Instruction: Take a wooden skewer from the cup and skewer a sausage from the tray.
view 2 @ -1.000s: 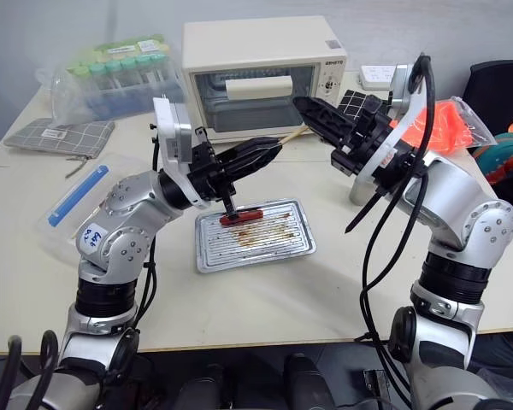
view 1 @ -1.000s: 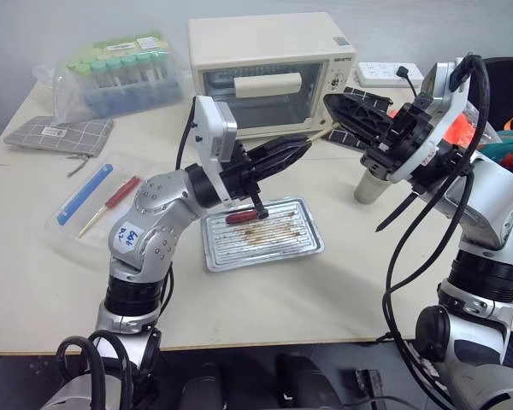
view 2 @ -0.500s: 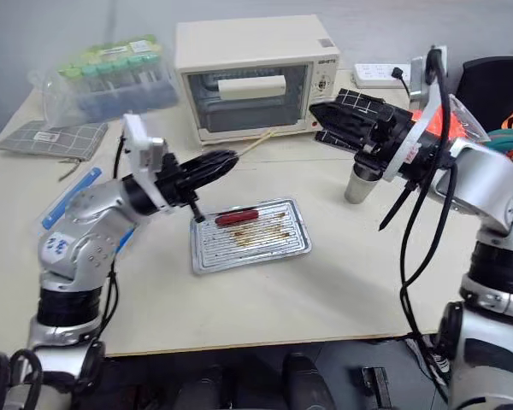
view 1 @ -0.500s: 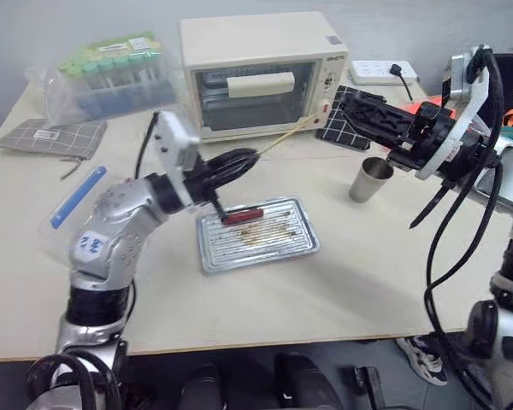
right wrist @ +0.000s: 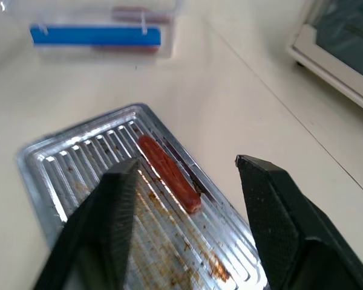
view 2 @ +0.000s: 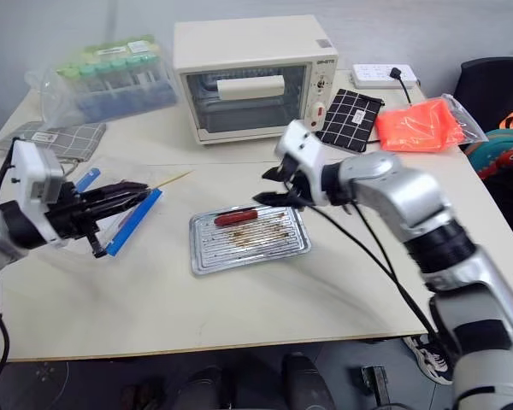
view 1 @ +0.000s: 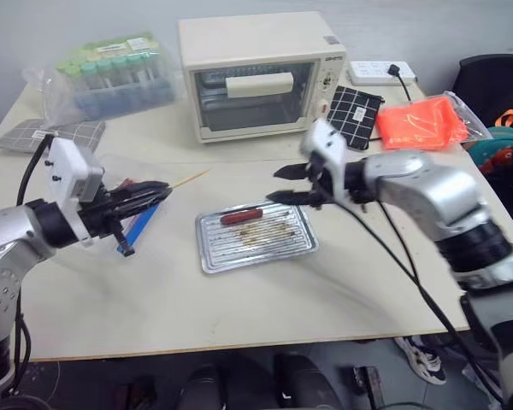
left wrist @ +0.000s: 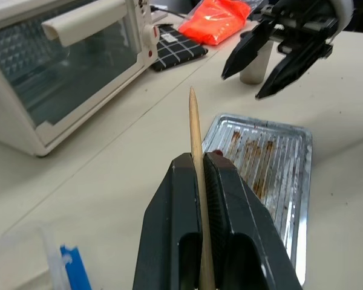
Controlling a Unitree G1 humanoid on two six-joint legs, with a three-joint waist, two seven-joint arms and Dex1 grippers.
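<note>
the left gripper (left wrist: pixel 201 175), fingers clamped on the wooden skewer (left wrist: pixel 196 142), is held out left of the tray (view 1: pixel 256 254). the right gripper (right wrist: pixel 187 175), fingers spread wide and holding nothing, hovers above the sausage (right wrist: pixel 168 172) lying in the tray.
</note>
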